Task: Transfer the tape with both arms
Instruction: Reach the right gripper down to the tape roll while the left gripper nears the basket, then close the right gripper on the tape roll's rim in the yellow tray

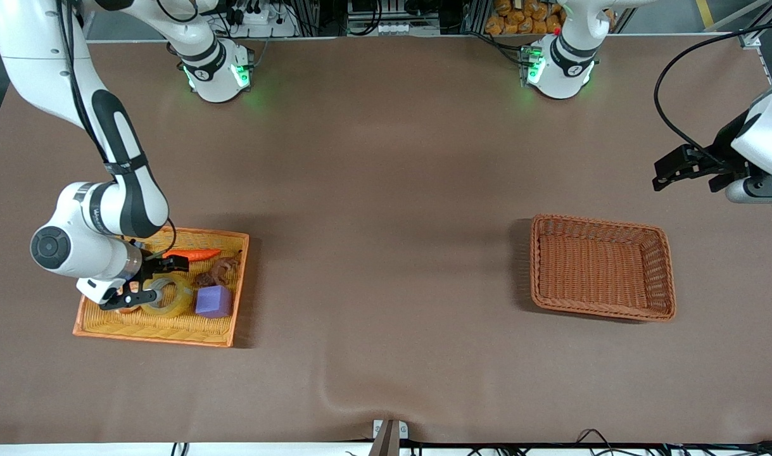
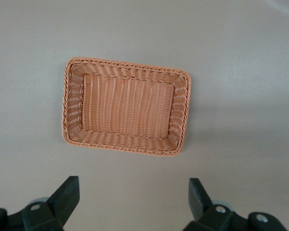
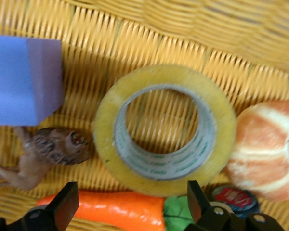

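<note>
A tray (image 1: 170,332) sits at lower left of the front view; in it the tape (image 1: 172,299) lies beside the block (image 1: 213,301), with the carrot (image 1: 194,255) above them. The right gripper (image 1: 146,286) hangs over the tape. A basket (image 1: 601,268) sits at lower right, the left gripper (image 1: 683,170) at the right edge above it.

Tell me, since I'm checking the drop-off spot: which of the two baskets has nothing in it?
The brown wicker basket toward the left arm's end; the yellow-orange basket holds the tape and toys.

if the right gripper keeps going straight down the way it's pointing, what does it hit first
Most likely the tape, lying flat in the yellow tray. The right gripper hangs open right above it, though the carrot sits close under the jaws, so depth is uncertain.
</note>
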